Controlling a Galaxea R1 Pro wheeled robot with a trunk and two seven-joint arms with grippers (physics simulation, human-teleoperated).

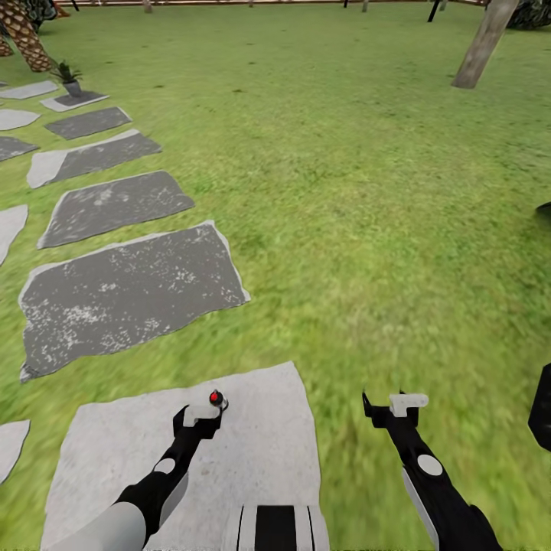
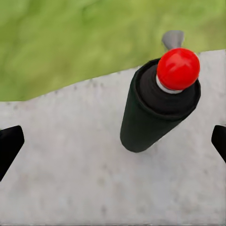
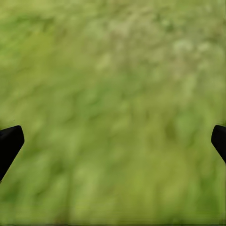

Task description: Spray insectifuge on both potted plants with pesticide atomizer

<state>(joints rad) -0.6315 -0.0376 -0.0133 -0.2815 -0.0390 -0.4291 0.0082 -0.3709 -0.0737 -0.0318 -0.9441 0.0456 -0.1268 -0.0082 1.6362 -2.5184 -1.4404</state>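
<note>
pesticide atomizer (image 2: 157, 101) upright on pale stepping stone (image 1: 252, 451), left claw (image 2: 113, 141) spread apart, seemingly ungripped, right claw (image 3: 113, 141) wide, empty

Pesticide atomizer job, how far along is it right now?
Early. Done: the robot has reached the pesticide atomizer, which stands on a pale stepping stone. In hand: the left gripper sits open over it, no grasp yet. Left: grasp it, then spray the potted plant far up the path and the second one.

Even, bright daylight; no hard shadows; grass (image 3: 113, 113) blurred (worst in wrist views).
</note>
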